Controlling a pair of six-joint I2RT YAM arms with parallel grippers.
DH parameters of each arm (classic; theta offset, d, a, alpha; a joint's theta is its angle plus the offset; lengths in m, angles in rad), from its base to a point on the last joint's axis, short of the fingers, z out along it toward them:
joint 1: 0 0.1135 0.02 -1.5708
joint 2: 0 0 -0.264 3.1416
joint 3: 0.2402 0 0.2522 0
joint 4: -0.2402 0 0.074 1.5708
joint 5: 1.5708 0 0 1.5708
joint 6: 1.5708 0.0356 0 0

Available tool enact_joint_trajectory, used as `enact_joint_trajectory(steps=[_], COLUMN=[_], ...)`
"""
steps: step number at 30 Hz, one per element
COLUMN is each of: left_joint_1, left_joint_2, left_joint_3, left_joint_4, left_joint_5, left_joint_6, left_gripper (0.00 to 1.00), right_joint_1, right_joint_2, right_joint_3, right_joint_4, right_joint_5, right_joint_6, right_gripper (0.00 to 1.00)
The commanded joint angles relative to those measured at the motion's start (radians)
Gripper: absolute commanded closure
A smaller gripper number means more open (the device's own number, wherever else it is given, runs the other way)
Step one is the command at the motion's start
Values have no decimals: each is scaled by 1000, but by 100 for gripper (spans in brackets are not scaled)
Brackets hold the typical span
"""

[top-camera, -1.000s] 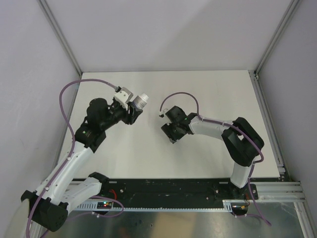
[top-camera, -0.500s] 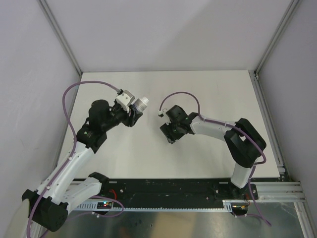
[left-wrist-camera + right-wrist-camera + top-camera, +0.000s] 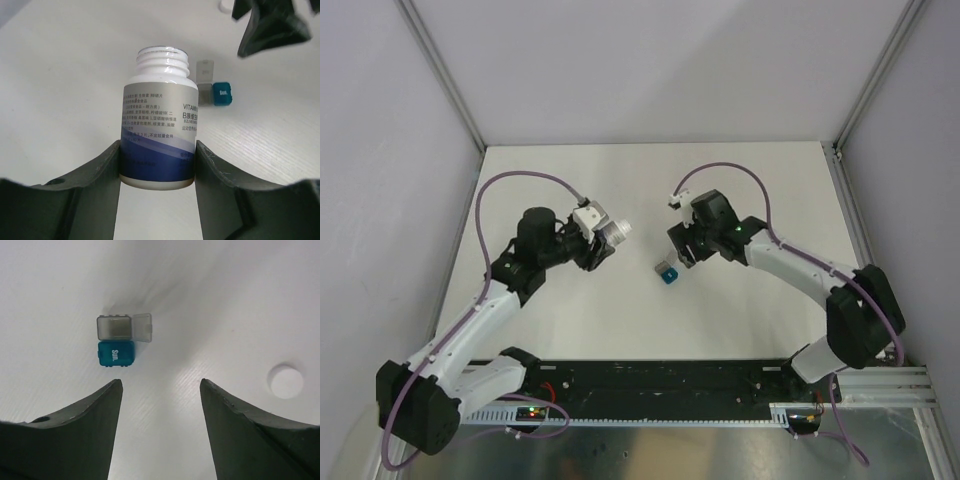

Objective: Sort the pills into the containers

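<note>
L claw (image 3: 157, 150) clamps bottle (image 3: 159, 117); R claw (image 3: 160, 385) part-open, apparently empty

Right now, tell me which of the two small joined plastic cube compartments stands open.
The grey translucent plastic compartment: its clear lid is flipped out sideways, while the teal-blue plastic compartment marked "Sun." beside it is shut.

The containers (image 3: 666, 271) lie on the table (image 3: 760, 170), right of the bottle (image 3: 617, 232) in the left pincer (image 3: 601, 243), a cap (image 3: 285, 381) nearby.

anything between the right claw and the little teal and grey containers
Nothing: bare table separates the right claw from the containers, per the right wrist view.
</note>
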Motion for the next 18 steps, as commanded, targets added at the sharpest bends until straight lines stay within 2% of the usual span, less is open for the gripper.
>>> enact_joint_trajectory(steps=[1,4,11,18], left_joint_1=[-30,-54,-76,-95], left_joint_2=[47,95,229,341], left_joint_3=[-11,-14,26,75], left_joint_4=[32,31,31,31], left_joint_5=[45,43,88,98], left_joint_6=[128,194,298,353], left_gripper=[100,100,100,100], right_joint_1=[-38,-77,-135,-144], right_joint_2=[-101,-150,-248,-297], right_joint_3=[-23,-27,-61,-94], right_joint_4=[24,33,70,135], right_joint_5=[35,37,111,218], right_joint_6=[-47,-50,-81,-87], right_gripper=[31,27,3,0])
